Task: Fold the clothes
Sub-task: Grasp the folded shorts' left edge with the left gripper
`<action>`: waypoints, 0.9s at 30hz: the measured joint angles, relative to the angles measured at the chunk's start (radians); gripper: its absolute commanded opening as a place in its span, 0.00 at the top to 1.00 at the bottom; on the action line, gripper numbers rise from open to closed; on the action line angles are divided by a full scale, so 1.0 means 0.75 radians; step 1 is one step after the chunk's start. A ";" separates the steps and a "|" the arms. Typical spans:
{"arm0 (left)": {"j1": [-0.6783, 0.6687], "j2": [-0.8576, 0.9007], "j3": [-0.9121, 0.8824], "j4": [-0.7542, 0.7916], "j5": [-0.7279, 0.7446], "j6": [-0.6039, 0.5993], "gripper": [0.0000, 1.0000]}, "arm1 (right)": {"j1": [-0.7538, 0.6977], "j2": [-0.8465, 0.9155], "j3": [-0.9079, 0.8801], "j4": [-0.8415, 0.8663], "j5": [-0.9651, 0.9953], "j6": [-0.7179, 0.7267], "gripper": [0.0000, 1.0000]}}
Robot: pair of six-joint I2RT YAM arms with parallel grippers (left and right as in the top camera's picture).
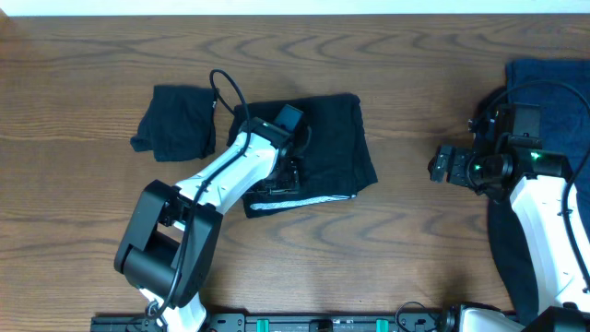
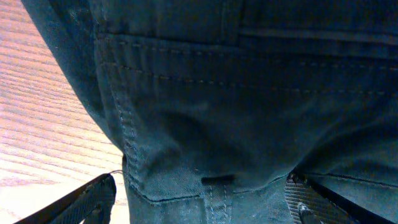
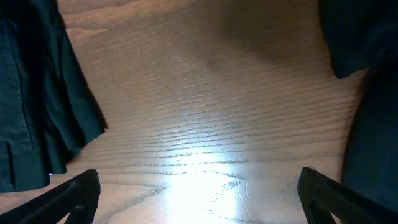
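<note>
Left gripper (image 2: pixel 202 200): my fingers spread, empty, low over cloth.
Black garment (image 1: pixel 336 138): mid-table, pale edge at six o'clock.
Right gripper (image 3: pixel 202 196): spread, empty, at three o'clock.
Risk: rising, my left finger may snag a seam, dragging the fold open.

Left gripper (image 1: pixel 286 175) is down over the folded black garment (image 1: pixel 341 138). I can't read its jaws from above. The garment's pale edge (image 1: pixel 309 202) runs just behind the tool, on the arm's base side. A smaller dark bundle (image 1: pixel 175 120) lies apart, to that gripper's left. Right gripper (image 1: pixel 441 166) hangs over bare table (image 1: pixel 415 74), with navy cloth (image 1: pixel 553 83) behind it, under the arm.
</note>
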 measured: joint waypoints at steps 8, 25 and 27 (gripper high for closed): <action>0.083 -0.045 0.000 -0.006 0.063 -0.013 0.10 | 0.000 0.000 0.000 0.000 0.000 0.000 0.01; 0.135 -0.088 -0.175 0.155 0.149 -0.033 0.01 | 0.000 0.000 0.000 0.000 0.000 0.000 0.01; 0.135 -0.088 -0.215 0.213 0.162 -0.039 0.01 | 0.000 0.000 0.000 0.000 0.000 0.000 0.01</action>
